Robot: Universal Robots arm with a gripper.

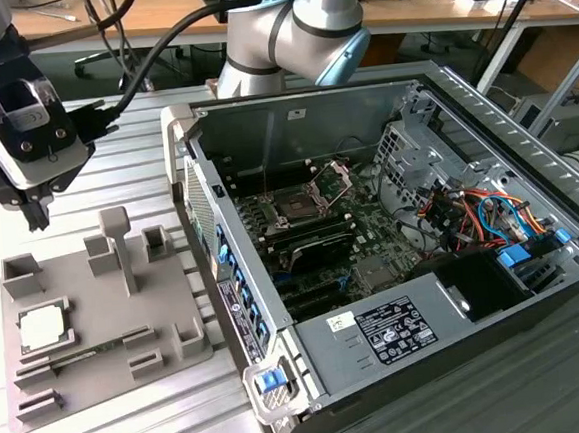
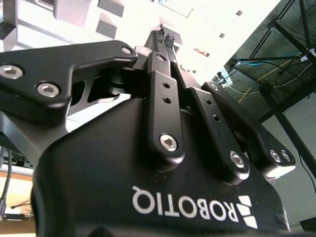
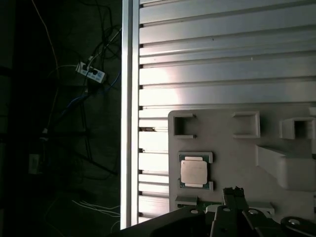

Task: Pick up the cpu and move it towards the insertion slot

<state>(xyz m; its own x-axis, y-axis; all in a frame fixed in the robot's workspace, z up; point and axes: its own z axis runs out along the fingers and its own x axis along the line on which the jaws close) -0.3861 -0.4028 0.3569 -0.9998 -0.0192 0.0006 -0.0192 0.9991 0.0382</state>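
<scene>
approach, by my reading, was the step in hand — the gripper hung above the grey plastic fixture plate with its black jaws pressed together on nothing, while the cpu, a small flat square with a pale silvery lid, lay in its shallow pocket at about six o'clock from it in the exterior view. lifting it would likely call for spread jaws set squarely over its thin edges, little of which stood proud. the insertion slot — a dark square socket in a shiny metal frame on green board — sat well apart, between two and three o'clock of the cpu.
</scene>
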